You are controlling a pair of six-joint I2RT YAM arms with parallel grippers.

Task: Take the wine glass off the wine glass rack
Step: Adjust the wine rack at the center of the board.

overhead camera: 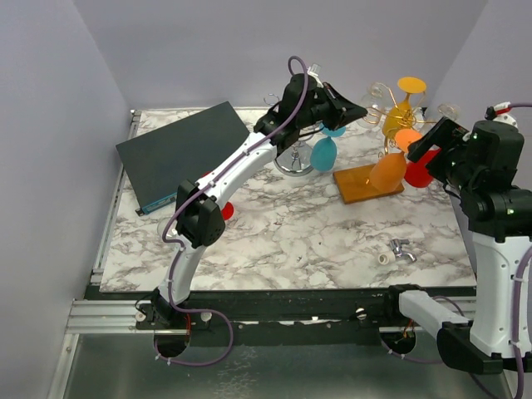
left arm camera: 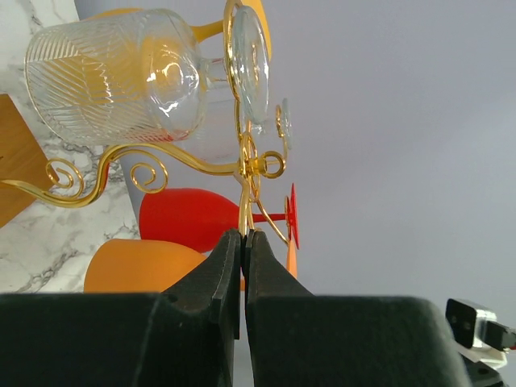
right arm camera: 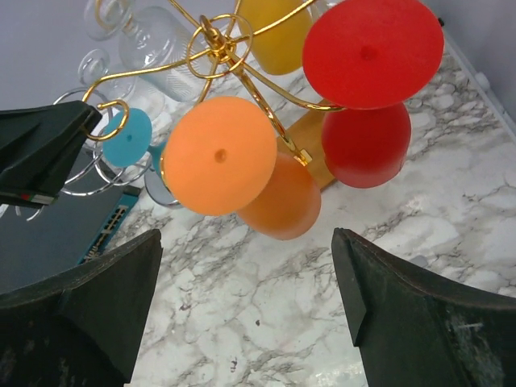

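Observation:
The gold wire wine glass rack stands at the back right, with glasses hanging bowl-down. My left gripper reaches it from the left and is shut on one of its gold wires. A clear ribbed glass hangs just above those jaws. My right gripper is open and empty, just short of the orange wine glass, whose round foot faces me. A red glass hangs to the right of the orange glass. A blue glass hangs to its left, and a yellow glass behind it.
A dark flat box lies at the back left. An orange wooden board lies under the rack and a round metal base beside it. A small metal fitting lies near the front right. Walls close in at the left, back and right.

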